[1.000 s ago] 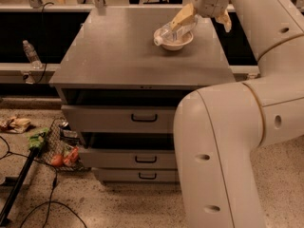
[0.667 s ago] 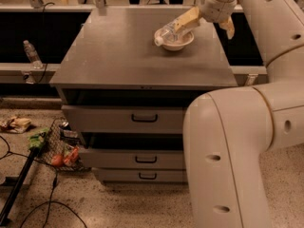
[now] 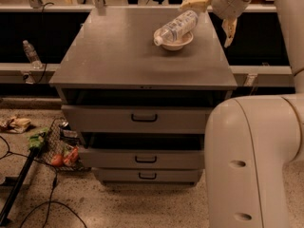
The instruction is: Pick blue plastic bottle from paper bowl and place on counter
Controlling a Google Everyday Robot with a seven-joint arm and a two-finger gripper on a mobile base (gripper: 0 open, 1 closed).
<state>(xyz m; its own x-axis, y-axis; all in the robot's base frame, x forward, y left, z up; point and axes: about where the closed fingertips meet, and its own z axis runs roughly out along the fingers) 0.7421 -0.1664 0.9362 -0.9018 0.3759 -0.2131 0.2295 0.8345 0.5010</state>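
Note:
The blue plastic bottle [image 3: 176, 26] lies on its side across the paper bowl [image 3: 179, 45], its white cap pointing front-left over the rim. The bowl sits on the right rear part of the grey counter [image 3: 118, 51]. My gripper [image 3: 212, 17] hangs just right of the bottle's base, above the counter's right edge. It is open and empty, with one yellowish finger [image 3: 195, 3] near the bottle's far end and the other finger [image 3: 229, 29] off to the right.
My white arm and base [image 3: 256, 160] fill the right side in front of the cabinet. Three black-handled drawers [image 3: 144, 118] face front. A small clear bottle [image 3: 31, 54] stands on a ledge at left. Cables and litter [image 3: 52, 148] lie on the floor at left.
My gripper has drawn back to the right, from over the bottle to beside its base. The bottle still lies across the bowl.

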